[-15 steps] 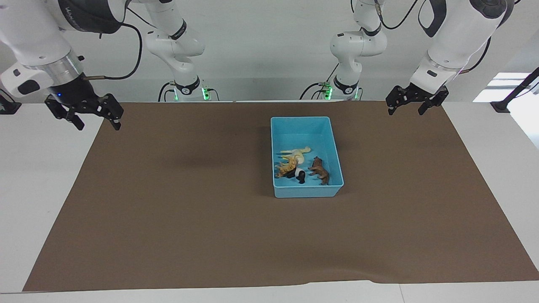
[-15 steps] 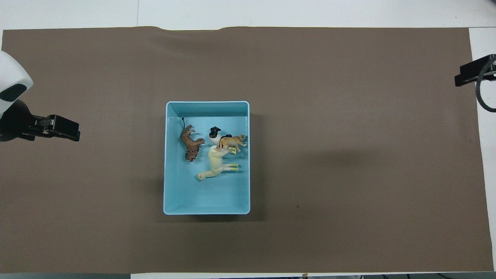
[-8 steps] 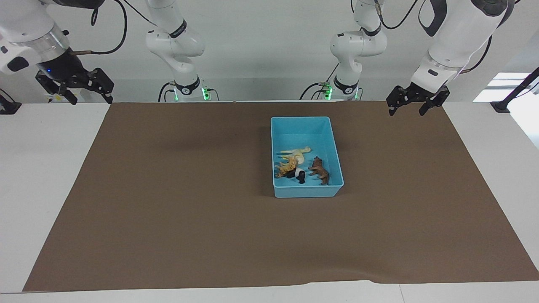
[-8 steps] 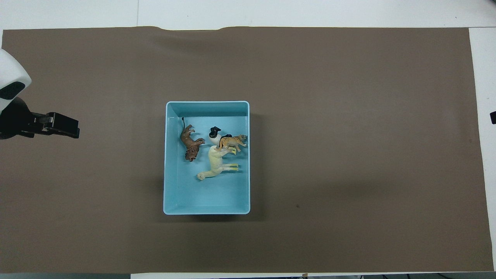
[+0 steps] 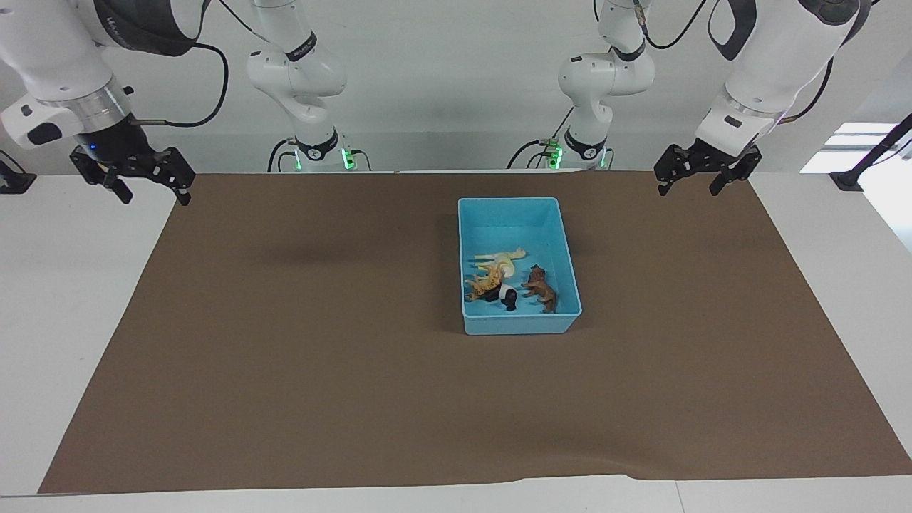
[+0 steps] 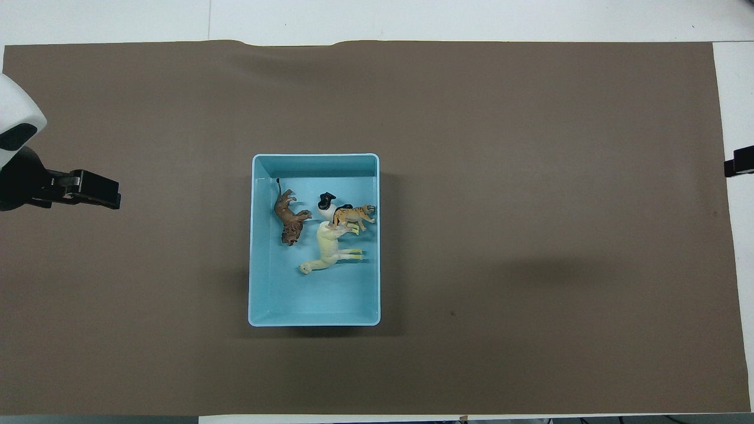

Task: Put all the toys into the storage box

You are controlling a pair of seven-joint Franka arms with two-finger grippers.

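Observation:
The light blue storage box point(image 5: 519, 324) stands on the brown mat, toward the left arm's end; it also shows in the overhead view point(image 6: 312, 300). All four toys lie in it: the orange tiger point(image 5: 483, 286) point(image 6: 352, 215), the cream long-necked animal point(image 5: 503, 259) point(image 6: 330, 250), the panda point(image 5: 507, 296) point(image 6: 326, 202) and the brown animal point(image 5: 541, 288) point(image 6: 290, 218). The tiger rests against the panda and the cream animal. My left gripper point(image 5: 688, 187) point(image 6: 109, 197) hangs open and empty over the mat's corner near its base. My right gripper point(image 5: 153, 194) point(image 6: 739, 169) hangs open and empty over the mat's edge at its own end.
The brown mat point(image 5: 320, 356) covers most of the white table point(image 5: 64, 299). Nothing else lies on it. The two arm bases point(image 5: 320, 153) stand at the table's edge nearest the robots.
The right gripper pulled up and away toward its end of the table, then came down a little over the mat's edge. The left gripper and the toys stayed put.

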